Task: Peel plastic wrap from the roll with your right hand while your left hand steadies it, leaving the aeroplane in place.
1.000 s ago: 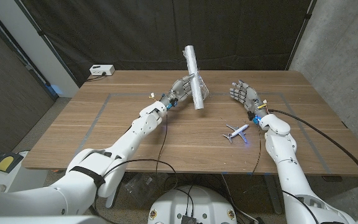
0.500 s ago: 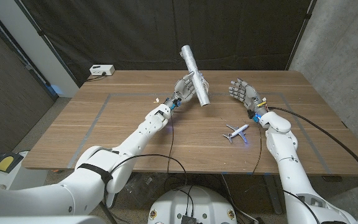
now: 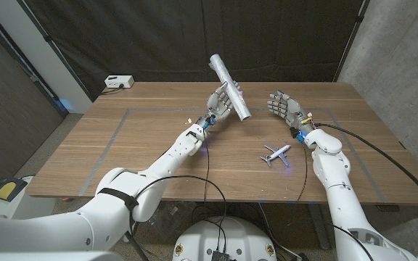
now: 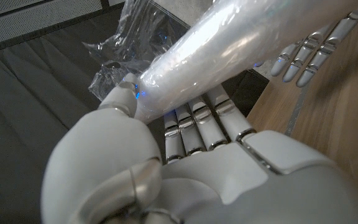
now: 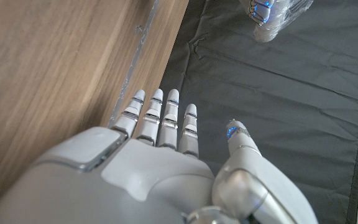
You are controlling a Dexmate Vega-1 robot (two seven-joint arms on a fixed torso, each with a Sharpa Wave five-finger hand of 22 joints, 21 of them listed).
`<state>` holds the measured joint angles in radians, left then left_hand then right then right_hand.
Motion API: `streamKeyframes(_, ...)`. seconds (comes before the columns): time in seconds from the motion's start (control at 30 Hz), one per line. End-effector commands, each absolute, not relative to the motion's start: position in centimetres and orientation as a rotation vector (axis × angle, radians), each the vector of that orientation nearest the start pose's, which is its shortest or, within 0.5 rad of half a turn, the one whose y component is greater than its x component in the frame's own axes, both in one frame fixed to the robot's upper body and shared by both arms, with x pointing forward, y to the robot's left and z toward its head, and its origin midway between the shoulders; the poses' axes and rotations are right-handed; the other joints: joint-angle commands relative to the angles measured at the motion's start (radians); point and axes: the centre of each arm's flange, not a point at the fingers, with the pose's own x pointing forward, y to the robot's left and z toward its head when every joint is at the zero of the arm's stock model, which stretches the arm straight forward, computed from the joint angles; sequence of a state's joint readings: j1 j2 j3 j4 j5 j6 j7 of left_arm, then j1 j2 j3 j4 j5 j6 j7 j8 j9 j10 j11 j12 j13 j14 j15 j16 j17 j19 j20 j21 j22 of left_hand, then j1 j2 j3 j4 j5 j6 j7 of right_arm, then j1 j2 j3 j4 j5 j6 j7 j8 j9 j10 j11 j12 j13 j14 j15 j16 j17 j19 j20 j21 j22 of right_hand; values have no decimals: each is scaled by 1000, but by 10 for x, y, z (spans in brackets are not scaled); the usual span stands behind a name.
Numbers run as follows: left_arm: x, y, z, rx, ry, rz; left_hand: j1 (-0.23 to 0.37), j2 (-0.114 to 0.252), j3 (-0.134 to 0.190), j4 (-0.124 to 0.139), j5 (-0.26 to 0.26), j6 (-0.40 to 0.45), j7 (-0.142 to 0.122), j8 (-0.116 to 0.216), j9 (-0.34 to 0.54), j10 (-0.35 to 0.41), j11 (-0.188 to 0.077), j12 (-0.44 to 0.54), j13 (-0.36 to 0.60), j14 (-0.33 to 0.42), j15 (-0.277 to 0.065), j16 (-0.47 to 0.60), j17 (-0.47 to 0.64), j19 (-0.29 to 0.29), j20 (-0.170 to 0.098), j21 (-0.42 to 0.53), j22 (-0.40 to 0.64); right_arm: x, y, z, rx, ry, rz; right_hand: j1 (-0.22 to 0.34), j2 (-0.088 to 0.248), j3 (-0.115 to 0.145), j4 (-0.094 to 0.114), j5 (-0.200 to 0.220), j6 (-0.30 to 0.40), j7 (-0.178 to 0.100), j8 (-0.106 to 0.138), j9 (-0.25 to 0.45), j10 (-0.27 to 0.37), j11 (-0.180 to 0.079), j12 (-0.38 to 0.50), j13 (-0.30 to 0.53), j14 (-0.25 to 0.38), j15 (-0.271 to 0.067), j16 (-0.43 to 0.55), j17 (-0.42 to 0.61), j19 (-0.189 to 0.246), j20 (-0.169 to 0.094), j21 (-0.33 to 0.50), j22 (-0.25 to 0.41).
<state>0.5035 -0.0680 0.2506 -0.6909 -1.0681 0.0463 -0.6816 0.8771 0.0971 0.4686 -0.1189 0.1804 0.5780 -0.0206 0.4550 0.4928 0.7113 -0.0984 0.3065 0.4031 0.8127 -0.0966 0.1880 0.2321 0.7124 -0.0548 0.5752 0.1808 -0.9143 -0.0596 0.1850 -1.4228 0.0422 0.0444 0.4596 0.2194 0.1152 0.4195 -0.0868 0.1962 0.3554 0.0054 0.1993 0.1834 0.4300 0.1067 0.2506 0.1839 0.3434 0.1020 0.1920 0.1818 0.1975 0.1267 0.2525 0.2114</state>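
My left hand (image 3: 222, 101) grips the long silvery roll of clear plastic wrap (image 3: 231, 88), lifted above the far middle of the brown wooden worktop (image 3: 158, 156), roll tilted, upper end toward the dark curtain; loose crinkled wrap hangs by my thumb in the left wrist view. My right hand (image 3: 284, 110) holds nothing, fingers apart, raised just right of the roll, not touching it. Small white toy aeroplane (image 3: 276, 154) lies on worktop near my right forearm
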Motion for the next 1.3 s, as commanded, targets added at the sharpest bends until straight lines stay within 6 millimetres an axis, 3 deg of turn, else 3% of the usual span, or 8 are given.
streamKeyframes(0.03,697,54,-19,-932,-339,-958,4,39,75,107,-4,-82,-12,69,22,-31,4,-5,12,-33,-55,-4,2,-7,7,-8,0,634,-290,-20,-96,-558,268,-7,2,7,1,1,10,-2,-1,5,7,3,-4,6,4,-1,-3,2,5,1,3,2)
streamKeyframes(0.2,695,55,-19,-934,-350,-955,-29,38,57,125,1,-132,-2,58,26,-53,-1,-10,12,-70,-53,-7,1,-22,18,-17,-1,631,-289,-21,-99,-554,268,-9,1,7,1,1,10,-2,-2,5,7,3,-5,6,4,-1,-3,2,5,1,2,2)
streamKeyframes(0.37,693,56,-18,-924,-364,-954,-64,21,40,133,12,-215,-47,7,-9,-136,-6,-41,-1,-181,-35,-18,-10,-46,31,-41,-3,630,-288,-22,-98,-552,269,-10,1,7,2,0,9,-3,-2,5,8,2,-6,6,4,0,-3,2,5,1,2,2)
streamKeyframes(0.7,688,60,-14,-898,-403,-987,-75,16,53,87,27,-532,-155,-211,-143,-404,27,-132,-86,-392,6,-10,-35,-168,72,-133,-3,629,-285,-22,-101,-550,277,-13,0,6,3,0,9,-1,-3,5,7,3,-7,6,4,-1,-3,2,5,1,2,2)
streamKeyframes(0.9,687,61,-13,-870,-429,-1024,-87,17,48,62,33,-625,-199,-268,-212,-573,20,-131,-146,-582,54,-18,-42,-313,139,-218,-2,629,-284,-22,-101,-550,285,-15,-1,6,4,-1,9,-2,-3,5,7,2,-8,6,5,-1,-2,3,5,1,2,2)
streamKeyframes(1.03,686,61,-12,-858,-436,-1025,-88,7,44,54,34,-635,-199,-269,-219,-586,8,-128,-153,-599,52,-17,-44,-323,147,-226,-1,629,-283,-22,-103,-550,286,-16,-1,6,4,-1,9,-3,-3,5,7,3,-8,6,7,-1,-1,3,6,1,3,2)
streamKeyframes(1.13,686,62,-12,-866,-424,-1018,-84,22,50,35,34,-421,-165,-183,-236,-503,-13,-86,-175,-547,32,15,-43,-288,152,-230,3,628,-283,-22,-105,-552,286,-16,-1,6,5,-1,9,-2,-3,5,6,4,-9,6,7,0,-1,3,6,1,2,2)
streamKeyframes(1.3,685,62,-13,-885,-392,-965,-145,89,69,122,7,-54,-59,-15,-226,-182,-26,-8,-180,-233,-48,103,-34,-157,103,-188,9,624,-279,-18,-115,-563,295,-17,-1,6,5,-1,9,-1,-3,5,7,4,-9,6,7,-2,-1,3,6,1,2,2)
